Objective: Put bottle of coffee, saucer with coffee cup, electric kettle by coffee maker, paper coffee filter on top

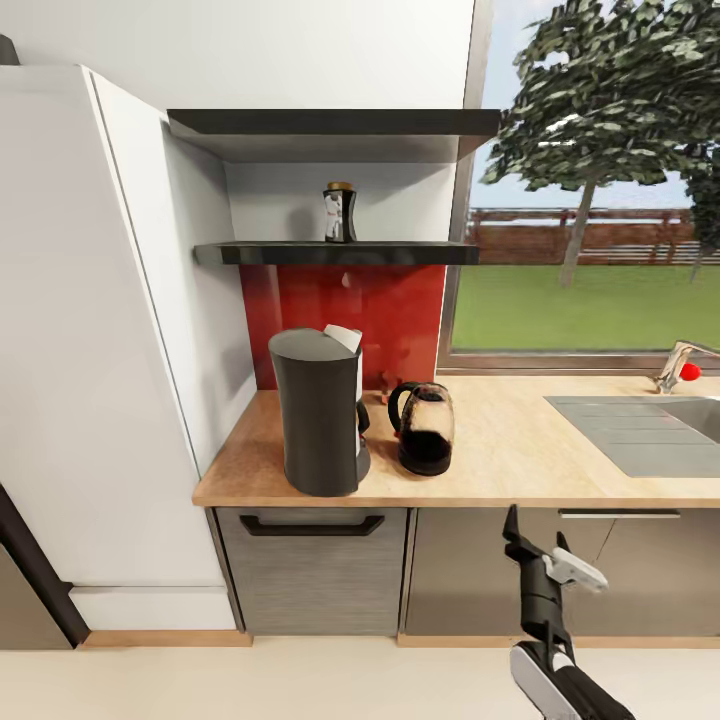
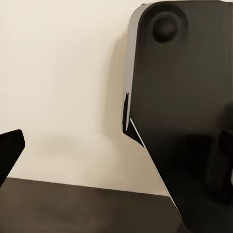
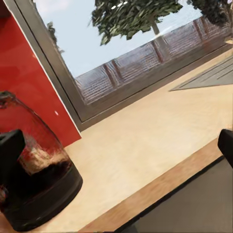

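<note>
The dark grey coffee maker [image 1: 318, 412] stands at the left end of the kitchen countertop [image 1: 500, 450], with a white part at its top. Right beside it sits the electric kettle [image 1: 425, 428], rounded glass and dark inside; the right wrist view shows the kettle [image 3: 34, 170] close by. The bottle of coffee [image 1: 339, 212] stands upright on the black kitchen shelf [image 1: 340, 253] above. My right gripper [image 1: 535, 538] is open and empty, below the counter edge in front of the cabinets, right of the kettle. My left gripper [image 2: 116, 145] is open over the cream floor. Saucer, coffee cup and paper coffee filter are out of view.
A tall white cabinet [image 1: 90, 330] walls off the counter's left end. A sink [image 1: 650, 430] and faucet [image 1: 680, 365] occupy the right. A grey appliance door [image 1: 312, 570] sits under the coffee maker. Red backsplash [image 1: 380, 310] and a window [image 1: 590, 200] are behind.
</note>
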Controlling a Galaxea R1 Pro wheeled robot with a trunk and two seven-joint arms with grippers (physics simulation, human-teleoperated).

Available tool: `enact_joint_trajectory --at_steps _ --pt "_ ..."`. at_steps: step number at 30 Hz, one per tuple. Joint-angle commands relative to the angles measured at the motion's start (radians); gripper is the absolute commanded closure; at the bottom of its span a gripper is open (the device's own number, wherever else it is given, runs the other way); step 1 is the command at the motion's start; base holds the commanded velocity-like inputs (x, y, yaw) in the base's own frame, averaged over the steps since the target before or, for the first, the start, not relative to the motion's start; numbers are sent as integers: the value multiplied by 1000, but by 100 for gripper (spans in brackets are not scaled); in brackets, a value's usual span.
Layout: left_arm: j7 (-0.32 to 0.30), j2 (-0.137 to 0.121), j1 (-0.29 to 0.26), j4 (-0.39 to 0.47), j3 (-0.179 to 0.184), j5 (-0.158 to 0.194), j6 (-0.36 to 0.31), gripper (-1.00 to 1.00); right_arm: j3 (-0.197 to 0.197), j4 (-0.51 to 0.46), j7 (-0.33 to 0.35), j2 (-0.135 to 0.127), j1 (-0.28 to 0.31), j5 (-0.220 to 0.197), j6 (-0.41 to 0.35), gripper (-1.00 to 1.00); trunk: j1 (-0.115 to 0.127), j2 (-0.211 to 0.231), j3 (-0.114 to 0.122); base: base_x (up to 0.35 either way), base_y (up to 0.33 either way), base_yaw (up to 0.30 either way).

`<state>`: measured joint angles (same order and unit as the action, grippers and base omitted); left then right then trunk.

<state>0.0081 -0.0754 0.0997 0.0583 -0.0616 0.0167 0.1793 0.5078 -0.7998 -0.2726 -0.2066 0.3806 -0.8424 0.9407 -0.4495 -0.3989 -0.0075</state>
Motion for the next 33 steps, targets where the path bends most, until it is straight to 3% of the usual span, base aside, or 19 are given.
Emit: enact_joint_trajectory --at_steps 1,6,7,10,12,13,15,17,18,20,25,27,28,31,33 --pt "0 0 1 2 -6 2 1 -100 6 -28 -10 -2 1 13 4 -100 0 -1 -1 0 0 0" --pt "0 0 1 3 -6 3 2 -100 0 -124 -12 -3 28 119 -12 -100 0 -1 -1 0 0 0" --pt "0 0 1 3 -6 3 2 -100 -1 -135 -13 -3 83 146 -52 -100 0 -1 -1 0 0 0" --pt "0 0 1 2 -6 3 2 -100 -17 -156 -14 -4 183 160 -151 -100 0 -1 -1 0 0 0" --pt "0 0 1 2 -6 4 2 -100 -88 -190 -14 -4 274 165 -296 -100 0 -1 -1 0 0 0" --pt "-1 1 2 2 -6 4 2 -100 -146 -221 -14 -4 339 167 -409 -100 0 -1 -1 0 0 0" --pt "-1 1 2 2 -6 4 2 -100 -197 -256 -14 -9 404 183 -498 -100 0 -1 -1 0 0 0" --pt "-1 2 2 2 -4 3 2 -100 -258 -303 -14 -33 482 255 -608 -100 0 -1 -1 0 0 0" --pt "-1 2 2 2 -4 3 2 -100 -266 -311 -15 -37 495 274 -632 -100 0 -1 -1 0 0 0" --pt "-1 4 2 2 -2 2 2 -100 -289 -360 -15 -46 551 373 -765 -100 0 -1 -1 0 0 0" --pt "-1 10 2 2 2 -3 1 -100 -300 -500 -16 -50 633 549 -1042 -100 0 -1 -1 0 0 0" --pt "-2 11 2 2 2 -4 0 -100 -300 -503 -16 -50 697 567 -1138 -100 0 -1 -1 0 0 0" --pt "-2 11 2 1 3 -4 0 -100 -300 -483 -16 -49 756 573 -1206 -100 0 -1 -1 0 0 0" --pt "-2 11 2 -2 3 -4 0 -100 -298 -406 -15 -40 874 576 -1296 -100 0 -1 -1 0 0 0" --pt "-2 11 2 -4 2 -4 0 -100 -296 -293 -14 -21 1011 576 -1356 -100 0 -1 -1 0 0 0"
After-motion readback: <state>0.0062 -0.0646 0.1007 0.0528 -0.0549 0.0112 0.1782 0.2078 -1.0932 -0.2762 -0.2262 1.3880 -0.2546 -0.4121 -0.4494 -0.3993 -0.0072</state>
